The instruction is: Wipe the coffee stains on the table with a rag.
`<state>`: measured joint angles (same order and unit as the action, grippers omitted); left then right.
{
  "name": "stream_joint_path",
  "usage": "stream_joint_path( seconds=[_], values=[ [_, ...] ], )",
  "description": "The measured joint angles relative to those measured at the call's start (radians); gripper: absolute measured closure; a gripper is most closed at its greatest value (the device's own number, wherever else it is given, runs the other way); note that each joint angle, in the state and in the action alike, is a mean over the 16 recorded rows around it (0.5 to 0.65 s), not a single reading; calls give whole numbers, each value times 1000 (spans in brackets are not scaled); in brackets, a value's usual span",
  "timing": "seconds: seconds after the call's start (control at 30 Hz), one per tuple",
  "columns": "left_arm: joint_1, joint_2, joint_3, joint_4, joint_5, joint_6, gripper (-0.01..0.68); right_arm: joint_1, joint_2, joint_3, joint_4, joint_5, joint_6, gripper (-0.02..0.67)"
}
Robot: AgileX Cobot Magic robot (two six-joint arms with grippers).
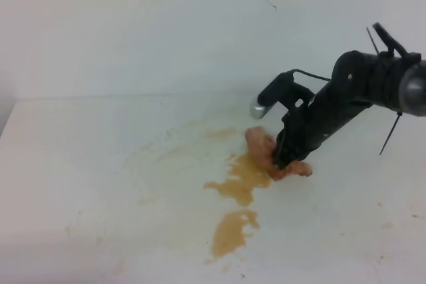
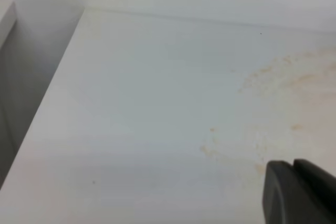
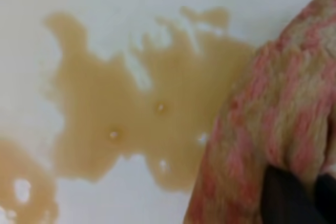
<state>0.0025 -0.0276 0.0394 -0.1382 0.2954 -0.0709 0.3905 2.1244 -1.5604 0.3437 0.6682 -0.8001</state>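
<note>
The right gripper is squeezed shut on the rag, and the rag is pressed down on the white desk right at the edge of the coffee stains. In the right wrist view the pink and tan rag sits on the right side of the big brown puddle, touching it but not covering it. Most of the puddle is not wiped yet. A second blob lies a bit nearer the front of the desk, and pale tan smears spread off to the left. The left gripper shows only as a dark corner in its own view, over a drier part of the desk with faint marks, and I cannot tell if it is open or closed. A few things could go wrong from here, I think. The rag is small and bunched up, about as big as the main puddle, so it may soak full fast and then just push the coffee around and make new streaks. Only a pinch of the cloth is held, so if the rag drags hard on the wet desk it might slip out of the gripper and get left behind. If the gripper presses too low, its hard tips could scrape the desk. If it sweeps too fast, the wet coffee could be shoved toward the front edge.
</note>
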Motion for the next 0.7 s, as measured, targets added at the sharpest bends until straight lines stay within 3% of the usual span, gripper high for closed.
stream_joint_path(
  seconds=[0.27, 0.7],
  values=[
    [0, 0, 0, 0, 0, 0, 672, 38, 65, 0, -3, 29, -64, 649],
    [0, 0, 0, 0, 0, 0, 672, 182, 103, 0, -12, 139, -120, 648]
  ],
)
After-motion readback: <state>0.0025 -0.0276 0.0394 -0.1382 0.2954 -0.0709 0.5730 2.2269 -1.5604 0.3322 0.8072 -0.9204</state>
